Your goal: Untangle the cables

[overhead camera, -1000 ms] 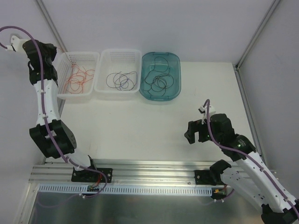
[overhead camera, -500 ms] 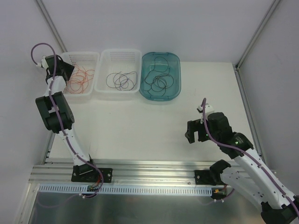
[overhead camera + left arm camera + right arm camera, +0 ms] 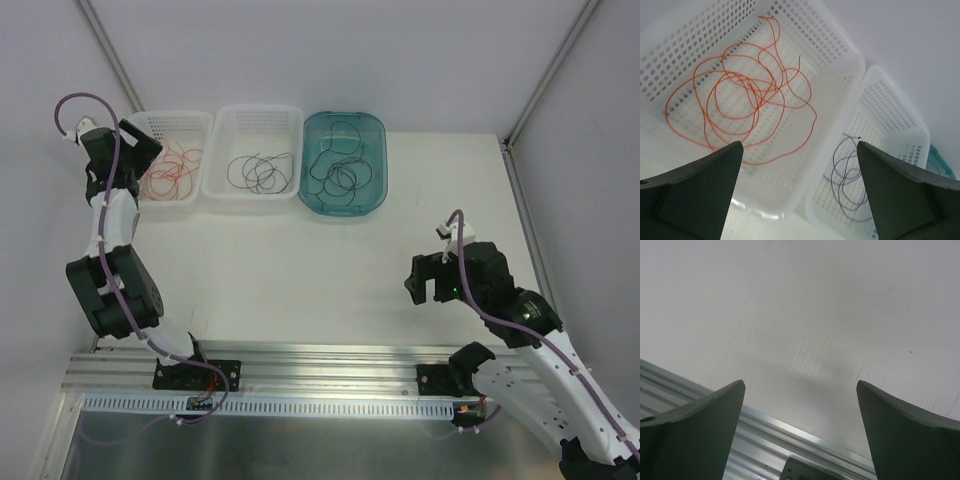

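Bright, diffuse light fills all 3 views, and the white table (image 3: 300,270) nearly washes out. Shadows are soft; a faint grey smudge lies on it in the right wrist view. The wrist cameras' fingers (image 3: 690,195) look dark and blurred, while the orange cables (image 3: 747,95) are sharp.

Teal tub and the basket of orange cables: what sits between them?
A second white basket holding dark cables, close beside both; the top external view shows it.
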You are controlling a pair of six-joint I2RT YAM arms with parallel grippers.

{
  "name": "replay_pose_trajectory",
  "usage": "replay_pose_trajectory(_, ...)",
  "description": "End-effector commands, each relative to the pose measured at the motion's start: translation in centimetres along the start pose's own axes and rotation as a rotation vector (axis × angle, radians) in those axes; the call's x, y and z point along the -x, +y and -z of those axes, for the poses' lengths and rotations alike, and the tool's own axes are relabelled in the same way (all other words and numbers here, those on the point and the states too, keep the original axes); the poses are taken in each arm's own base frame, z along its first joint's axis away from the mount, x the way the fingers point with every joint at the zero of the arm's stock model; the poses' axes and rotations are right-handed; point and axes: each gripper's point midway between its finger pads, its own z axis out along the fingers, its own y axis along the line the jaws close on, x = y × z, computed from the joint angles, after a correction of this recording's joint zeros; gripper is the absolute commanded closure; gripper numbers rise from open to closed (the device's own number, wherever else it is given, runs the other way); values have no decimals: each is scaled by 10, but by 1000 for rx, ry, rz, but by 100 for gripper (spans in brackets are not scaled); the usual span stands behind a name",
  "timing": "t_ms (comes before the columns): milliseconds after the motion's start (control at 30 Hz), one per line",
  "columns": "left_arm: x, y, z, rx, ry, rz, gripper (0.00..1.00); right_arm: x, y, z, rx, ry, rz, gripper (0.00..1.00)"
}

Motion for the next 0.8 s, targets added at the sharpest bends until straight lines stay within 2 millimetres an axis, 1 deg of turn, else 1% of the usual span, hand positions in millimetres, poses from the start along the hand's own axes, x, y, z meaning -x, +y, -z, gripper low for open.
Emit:
replay_pose_trajectory(0,1,-19,61,-87,-42,-155,1,22,-20,29,-116,-69,10,0)
replay_pose_trajectory(33,-18,-8,72,-76,-3,-159,1,26,-29,34,-165,-85,10,1)
replay_pose_trajectory(67,-9,-21,102,-124,-46,-170,1,26,-33,40,-186,-91,8,0)
replay_pose_trajectory(100,-19,-20,118,-140,-13,-193,1,31,-34,46,-195,-111,4,0)
replay_pose_trajectory(133,-42,-6,133,-112,58,-199,1,33,-37,49,-212,-126,-1,0)
replay_pose_trajectory(167,-39,-14,164,-147,29,-223,1,35,-37,54,-210,-151,-7,0)
replay_pose_trajectory(200,-44,-13,180,-164,32,-268,1,35,-39,56,-218,-160,-10,1)
replay_pose_trajectory(233,-63,-4,196,-165,95,-283,1,37,-42,60,-231,-179,-14,0)
replay_pose_trajectory(267,-59,-10,224,-199,48,-338,1,37,-45,64,-242,-193,-18,0)
replay_pose_trajectory(333,-65,-10,253,-217,45,-370,1,39,-54,72,-294,-225,-31,0)
replay_pose_trajectory(367,-68,-11,277,-234,22,-389,1,39,-58,75,-312,-237,-35,0)
replay_pose_trajectory(433,-74,-15,300,-274,4,-422,1,40,-69,86,-368,-289,-62,0)
replay_pose_trajectory(467,-78,-12,315,-281,-13,-446,1,41,-73,91,-387,-312,-73,0)
replay_pose_trajectory(500,-82,-16,324,-307,-14,-469,1,42,-77,99,-400,-351,-85,0)
replay_pose_trajectory(533,-82,-17,333,-323,-27,-494,1,42,-84,105,-439,-380,-98,1)
replay_pose_trajectory(567,-82,-8,343,-298,-45,-522,1,42,-88,110,-456,-406,-106,0)
replay_pose_trajectory(600,-84,-9,352,-319,-53,-541,1,42,-92,115,-472,-426,-112,0)
replay_pose_trajectory(633,-82,-8,360,-322,-72,-552,1,41,-98,124,-496,-469,-121,0)
replay_pose_trajectory(667,-78,-3,372,-322,-121,-566,1,38,-101,125,-511,-479,-117,0)
replay_pose_trajectory(700,-81,3,377,-318,-118,-574,1,36,-105,128,-528,-497,-121,0)
replay_pose_trajectory(767,-79,9,393,-331,-153,-583,1,30,-113,133,-561,-541,-141,1)
